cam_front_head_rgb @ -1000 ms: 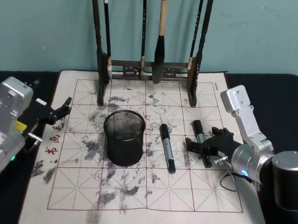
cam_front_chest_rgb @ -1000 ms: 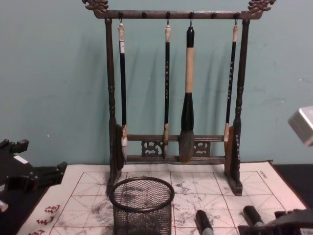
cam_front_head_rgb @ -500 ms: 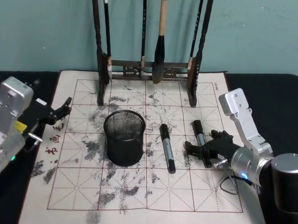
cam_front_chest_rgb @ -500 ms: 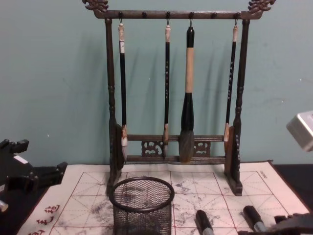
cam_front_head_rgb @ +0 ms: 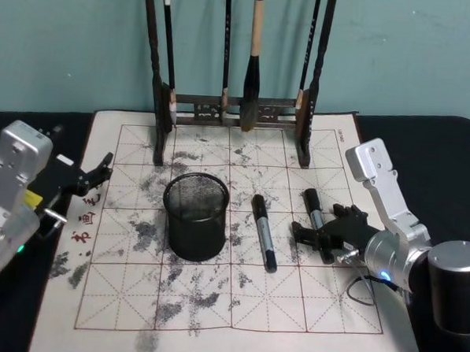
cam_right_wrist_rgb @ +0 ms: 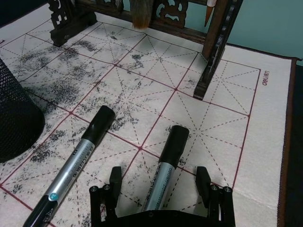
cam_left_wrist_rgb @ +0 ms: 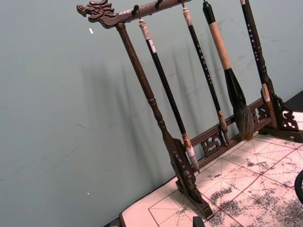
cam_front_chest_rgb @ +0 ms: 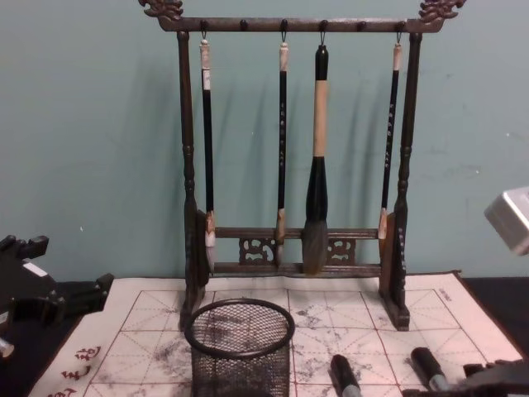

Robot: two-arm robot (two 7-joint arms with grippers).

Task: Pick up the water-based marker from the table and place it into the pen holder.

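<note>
Black mesh with nothing standing in it: the short round black wire-mesh pen holder (cam_front_head_rgb: 192, 235) sits on the white ink-stained calligraphy mat (cam_front_head_rgb: 236, 302) that covers the dark desk (cam_front_head_rgb: 449, 148), and no marker is inside it as far as its open top shows. Nothing is lifted yet.

Both pens lie flat on the mat. A black-capped silver-barrelled marker (cam_front_head_rgb: 263, 233) lies just right of the holder. A second black-capped silver marker (cam_front_head_rgb: 311, 202) lies farther right, roughly parallel to the first and apart from it.

The right tool (cam_right_wrist_rgb: 158, 171) is down low at this second marker and released. Its two black fingers (cam_right_wrist_rgb: 115, 184) are spread to either side of the silver barrel, and the cap end points away toward the tall dark wooden brush rack (cam_right_wrist_rgb: 215, 52). In the right wrist view a gap shows between each finger and the barrel, so I judge the tool to be straddling the marker, not gripping it. Whether the fingertips touch the mat cannot be told.

The left tool (cam_front_head_rgb: 95, 176) is parked at the mat's left edge, well apart from both markers, with its fingers parted and holding nothing.

As I read it, the approach is made and everything else remains. The tool has to close on the barrel, lift it, carry it leftward past the first marker and drop it over the holder's rim.
</note>
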